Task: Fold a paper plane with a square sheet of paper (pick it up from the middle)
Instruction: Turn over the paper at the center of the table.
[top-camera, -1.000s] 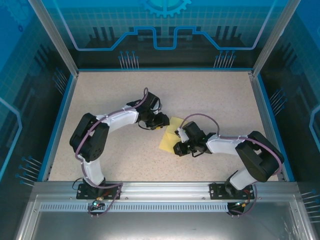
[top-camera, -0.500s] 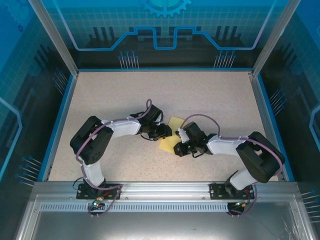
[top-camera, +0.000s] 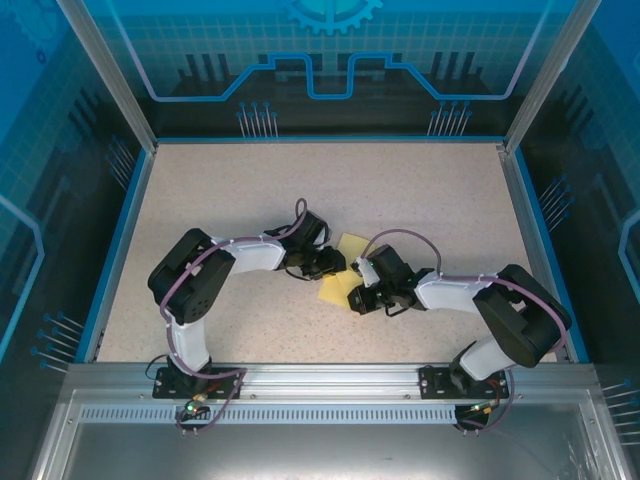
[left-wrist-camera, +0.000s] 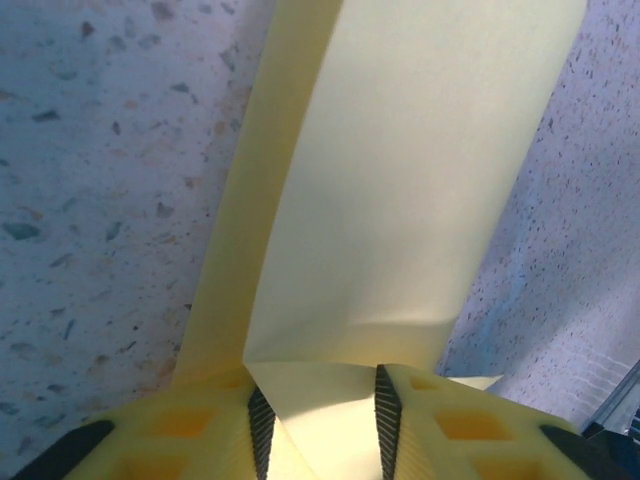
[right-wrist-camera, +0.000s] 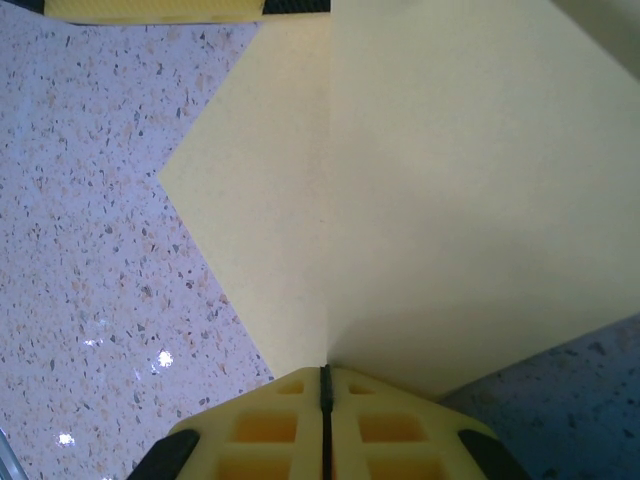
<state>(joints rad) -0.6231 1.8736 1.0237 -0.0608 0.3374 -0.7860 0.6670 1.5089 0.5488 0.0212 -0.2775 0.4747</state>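
The square sheet of paper (top-camera: 334, 290) is pale yellow and lies folded in the middle of the table, between my two grippers. My left gripper (top-camera: 335, 263) is at its left edge. In the left wrist view a raised fold of the sheet (left-wrist-camera: 400, 180) runs between the black pads (left-wrist-camera: 260, 432), and the left gripper (left-wrist-camera: 320, 400) still shows a gap. My right gripper (top-camera: 358, 298) is at the sheet's near edge. In the right wrist view the right gripper (right-wrist-camera: 324, 372) is shut on the sheet (right-wrist-camera: 450, 180) where a crease runs into the jaws. No paper plane is in view.
The speckled table (top-camera: 230, 200) is bounded by a blue rim (top-camera: 128, 230) and glass walls. Both arms bend inward and their wrists are close together over the sheet. A yellow finger of the left gripper (right-wrist-camera: 150, 10) shows at the top of the right wrist view.
My left gripper has moved right and nearer, onto the sheet's edge, and its jaws have narrowed round the fold. The right gripper has stayed shut and hardly moved.
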